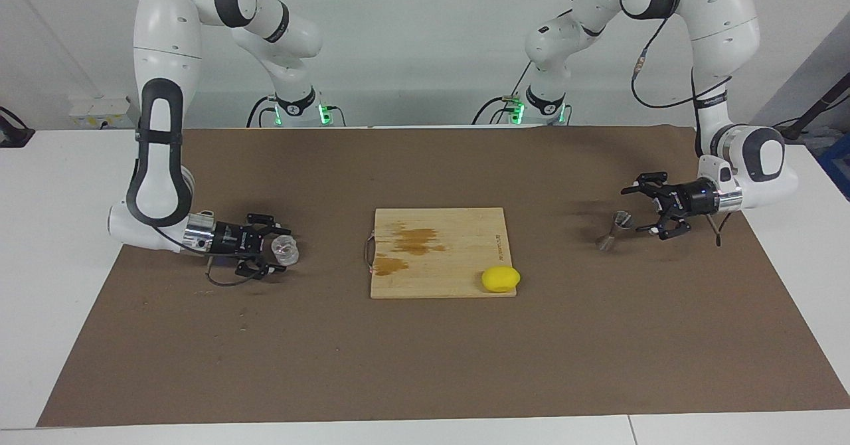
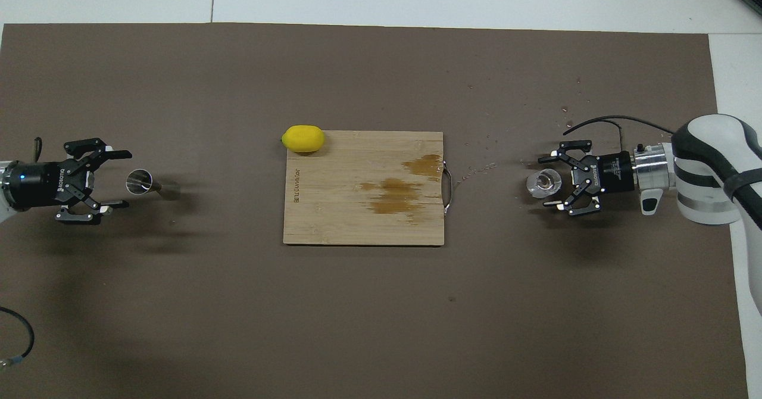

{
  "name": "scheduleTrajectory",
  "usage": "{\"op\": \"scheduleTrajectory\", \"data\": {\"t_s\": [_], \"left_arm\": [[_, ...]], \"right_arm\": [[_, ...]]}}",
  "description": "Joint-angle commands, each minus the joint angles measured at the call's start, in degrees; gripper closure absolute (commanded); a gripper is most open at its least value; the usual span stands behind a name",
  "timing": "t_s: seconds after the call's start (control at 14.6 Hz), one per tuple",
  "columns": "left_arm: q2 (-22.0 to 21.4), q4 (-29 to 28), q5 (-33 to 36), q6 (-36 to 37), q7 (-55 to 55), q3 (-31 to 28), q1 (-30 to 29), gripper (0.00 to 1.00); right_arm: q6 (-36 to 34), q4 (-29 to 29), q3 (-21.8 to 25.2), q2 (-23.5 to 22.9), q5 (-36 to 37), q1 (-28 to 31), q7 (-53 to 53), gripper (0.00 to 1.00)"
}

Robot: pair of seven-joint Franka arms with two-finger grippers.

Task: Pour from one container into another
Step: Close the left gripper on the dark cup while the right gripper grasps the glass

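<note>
The clear glass tumbler stands on the brown mat toward the right arm's end of the table. My right gripper is low at the mat and open, one finger on each side of the tumbler with a gap to each. The silver metal jigger stands on the mat toward the left arm's end. My left gripper is raised and open, with the jigger just off its fingertips, apart from them.
A wooden cutting board with brown wet stains lies mid-table between the two containers. A yellow lemon sits on its corner farthest from the robots, toward the left arm's end. Small droplets spot the mat between board and tumbler.
</note>
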State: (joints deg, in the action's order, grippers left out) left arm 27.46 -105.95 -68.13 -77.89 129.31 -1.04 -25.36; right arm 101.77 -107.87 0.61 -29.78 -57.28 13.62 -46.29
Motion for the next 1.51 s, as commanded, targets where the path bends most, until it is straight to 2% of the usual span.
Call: {"op": "scheduleTrajectory", "data": {"t_s": [0.0,0.14,0.34,0.69,0.96,1.16,1.44], "left_arm": [[3.73,2.14,-2.10,1.60,7.94,0.60,-1.89,0.00],[4.36,1.89,-2.01,1.77,11.04,0.60,-1.80,0.00],[4.36,0.66,-2.01,2.21,11.49,0.51,-0.66,0.00],[4.36,-0.57,-1.40,2.13,12.89,0.42,-0.57,0.00],[4.45,-1.19,-1.31,1.86,14.48,0.42,-0.57,0.00],[4.45,-1.28,-0.96,1.86,14.74,0.42,-0.57,0.00],[4.62,-1.45,-0.87,1.68,16.23,0.33,-0.57,0.07]], "right_arm": [[1.07,-0.50,-0.17,-0.02,-1.43,0.18,1.55,0.01],[1.07,-0.50,-0.17,-0.02,-1.43,0.18,1.47,0.01],[1.07,-0.50,-0.17,-0.02,-1.43,0.18,1.99,0.13],[1.33,-0.50,-0.17,-0.02,-1.16,0.27,2.26,0.23],[1.33,-0.50,-0.17,0.07,-1.16,0.35,2.26,0.53],[1.24,-0.50,-0.17,0.07,-1.16,0.44,2.17,0.56],[0.72,-0.06,-0.17,0.07,-1.16,0.53,2.34,0.88]]}}
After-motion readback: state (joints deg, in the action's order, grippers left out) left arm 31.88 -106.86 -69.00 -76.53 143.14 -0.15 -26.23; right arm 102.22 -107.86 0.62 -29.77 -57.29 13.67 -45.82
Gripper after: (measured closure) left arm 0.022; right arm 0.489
